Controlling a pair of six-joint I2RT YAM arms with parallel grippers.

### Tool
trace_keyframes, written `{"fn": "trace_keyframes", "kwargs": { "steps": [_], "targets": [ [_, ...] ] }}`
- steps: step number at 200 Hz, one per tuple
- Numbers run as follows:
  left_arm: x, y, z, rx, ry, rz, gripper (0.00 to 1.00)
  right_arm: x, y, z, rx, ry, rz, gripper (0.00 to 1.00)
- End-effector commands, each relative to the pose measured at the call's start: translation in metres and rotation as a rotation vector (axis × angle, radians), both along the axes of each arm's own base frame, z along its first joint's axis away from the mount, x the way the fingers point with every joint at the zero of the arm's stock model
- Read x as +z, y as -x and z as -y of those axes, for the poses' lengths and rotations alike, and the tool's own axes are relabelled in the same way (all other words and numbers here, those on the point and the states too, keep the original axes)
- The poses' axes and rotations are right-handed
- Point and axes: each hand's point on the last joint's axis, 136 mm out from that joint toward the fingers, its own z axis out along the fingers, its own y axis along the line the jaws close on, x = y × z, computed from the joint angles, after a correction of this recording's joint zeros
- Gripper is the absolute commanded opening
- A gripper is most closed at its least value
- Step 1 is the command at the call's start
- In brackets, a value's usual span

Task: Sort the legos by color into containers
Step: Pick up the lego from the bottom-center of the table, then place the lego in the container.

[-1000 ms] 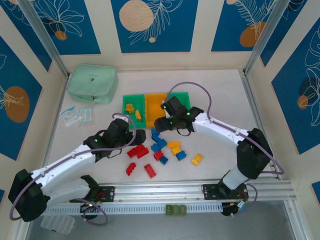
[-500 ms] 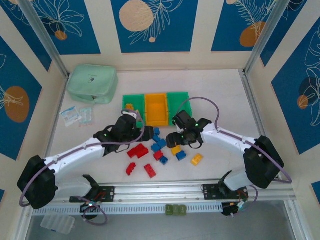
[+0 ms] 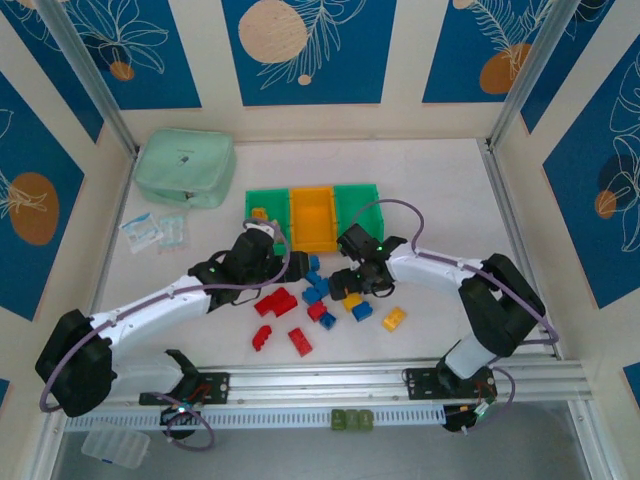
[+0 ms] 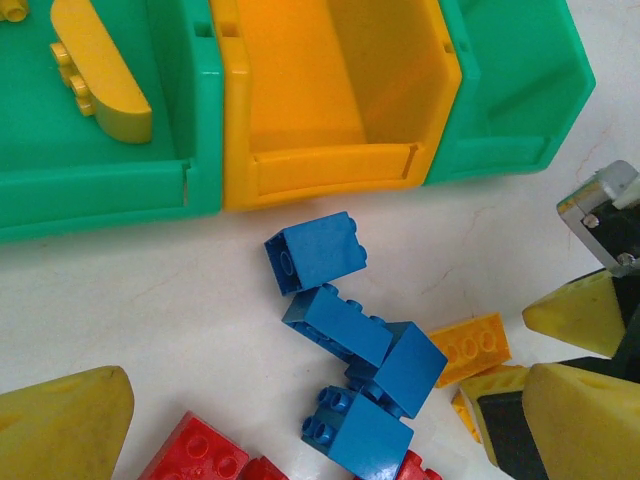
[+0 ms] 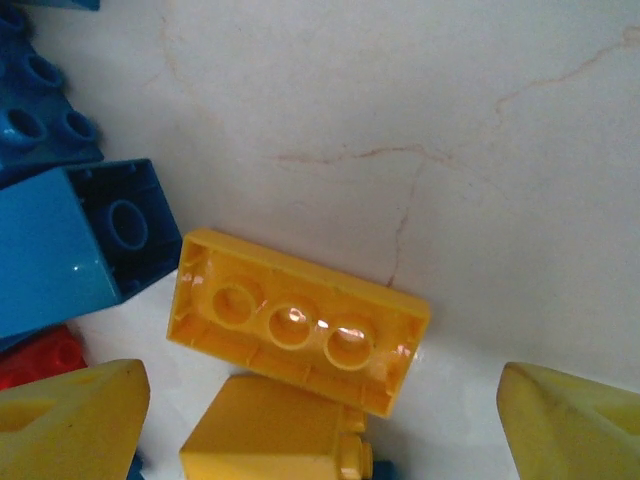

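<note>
- Over the loose pile, top external view: the right gripper hangs directly above an upturned yellow brick. The left gripper sits just beside the blue bricks, between the pile and the 3 joined bins. Yellow pieces already lie in the left green bin.
- Left wrist view: the left gripper has its fingers spread to the bottom corners and grips nothing. The blue bricks lie loose on the table between them. A curved yellow piece rests in the left green bin, next to the orange bin.
- Right wrist view: the right gripper is spread wide and holds nothing. The upturned yellow brick lies between its 2 fingers, hollow side up with 3 tubes showing. Its long axis runs nearly from finger to finger, tilted down toward the right.
- A second yellow brick touches its near long side, and a blue brick sits just beside its left end.
- Judgement: the right arm is the nearer one. Closing as it stands would pinch the brick end to end and may catch its neighbour.
</note>
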Motion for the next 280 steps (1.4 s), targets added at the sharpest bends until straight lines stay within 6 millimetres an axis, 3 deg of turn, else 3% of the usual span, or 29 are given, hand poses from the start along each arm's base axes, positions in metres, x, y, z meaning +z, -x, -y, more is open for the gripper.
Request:
{"fn": "trace_keyframes", "kwargs": {
  "steps": [1, 72, 164, 220, 253, 280],
  "targets": [
    [0.014, -0.002, 0.004, -0.004, 0.019, 0.032, 0.99, 0.004, -0.010, -0.014, -0.019, -0.024, 0.013, 0.91],
    [0.015, -0.001, -0.004, 0.011, -0.013, 0.050, 0.99, -0.012, -0.014, -0.015, -0.012, 0.065, 0.005, 0.89],
    [0.015, -0.001, -0.006, 0.016, -0.013, 0.056, 0.99, -0.019, -0.010, -0.004, -0.021, 0.114, 0.002, 0.64],
    [0.024, 0.000, -0.012, 0.024, -0.016, 0.079, 0.99, 0.016, -0.019, -0.009, -0.010, 0.085, 0.070, 0.62],
    [0.030, 0.003, -0.026, 0.051, -0.051, 0.096, 0.99, 0.042, -0.030, -0.017, 0.011, 0.058, 0.124, 0.62],
    [0.034, 0.010, -0.044, 0.082, -0.089, 0.107, 0.99, 0.065, -0.047, -0.035, 0.048, 0.027, 0.183, 0.62]
  ]
}}
